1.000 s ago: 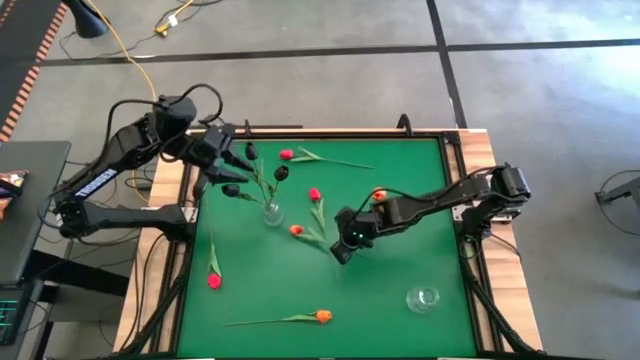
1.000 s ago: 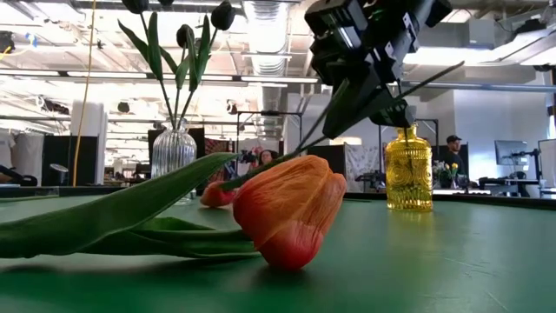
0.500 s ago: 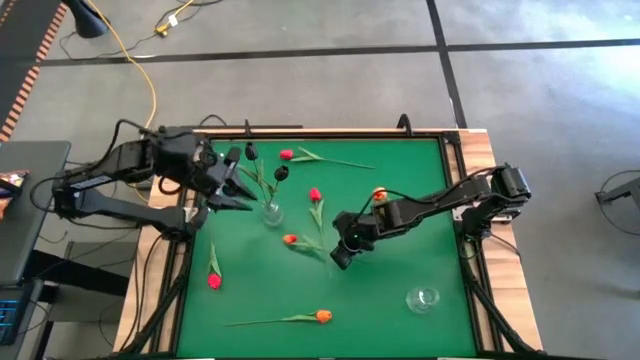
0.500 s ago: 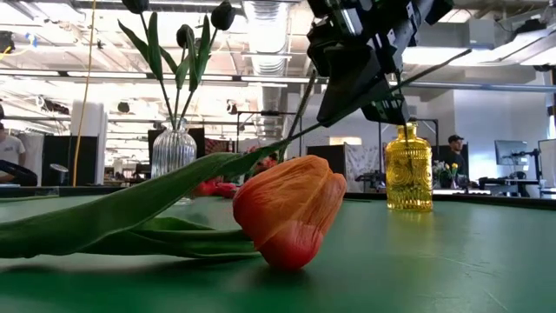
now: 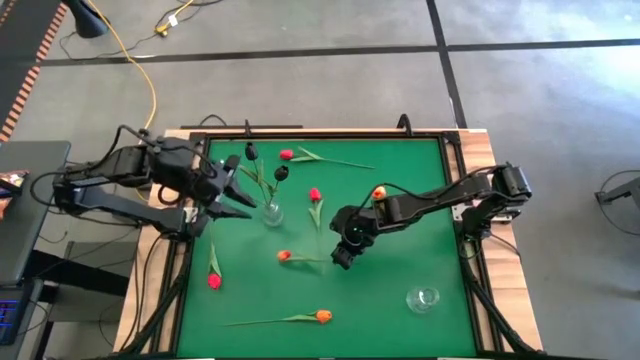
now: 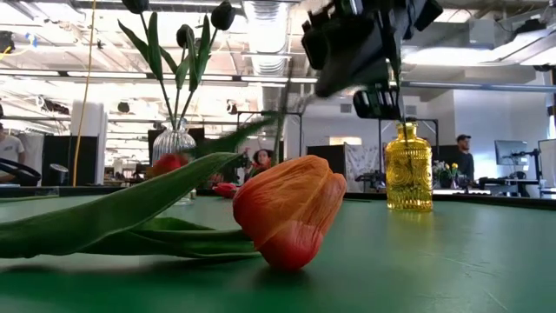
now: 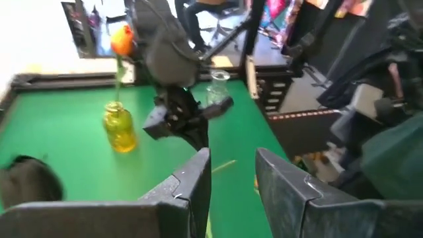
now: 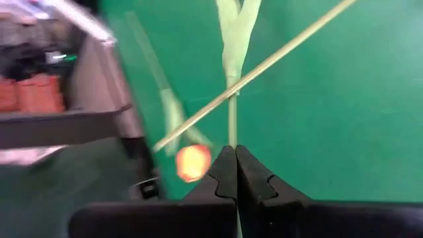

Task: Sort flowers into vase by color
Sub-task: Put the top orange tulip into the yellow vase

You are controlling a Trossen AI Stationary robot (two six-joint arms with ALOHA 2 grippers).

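Observation:
My right gripper (image 5: 338, 261) is shut on an orange tulip (image 5: 284, 256) over the middle of the green table (image 5: 400, 270). A clear vase (image 5: 272, 212) on the left holds black tulips (image 6: 223, 15) upright. A yellow vase (image 6: 408, 169) holds one orange tulip (image 5: 379, 192). Three red tulips (image 5: 286, 154), (image 5: 314, 194), (image 5: 214, 281) and another orange tulip (image 5: 322, 316) lie flat on the table. My left gripper (image 5: 243, 188) hovers open over the table's left edge beside the clear vase, with nothing between its fingers (image 7: 198, 178). My right gripper pinches the orange tulip's thin green stem (image 8: 232, 129) between its two shut fingers, well away from the head. The fingers slant down from the table's right side and lie across the stem. The flower is lifted clear, with its head (image 6: 169, 163) lower, toward the table's left.
An empty clear vase (image 5: 424, 298) stands near the right front corner. A raised black rim (image 5: 330, 131) frames the table. In the low view the lying orange tulip (image 6: 291, 217) fills the foreground. People and equipment show in the room beyond.
My right gripper has tipped while staying in place. The held orange tulip has come up off the table, and its head has swung toward the near edge. My left gripper has swung from the far left corner toward the near edge, alongside the clear vase.

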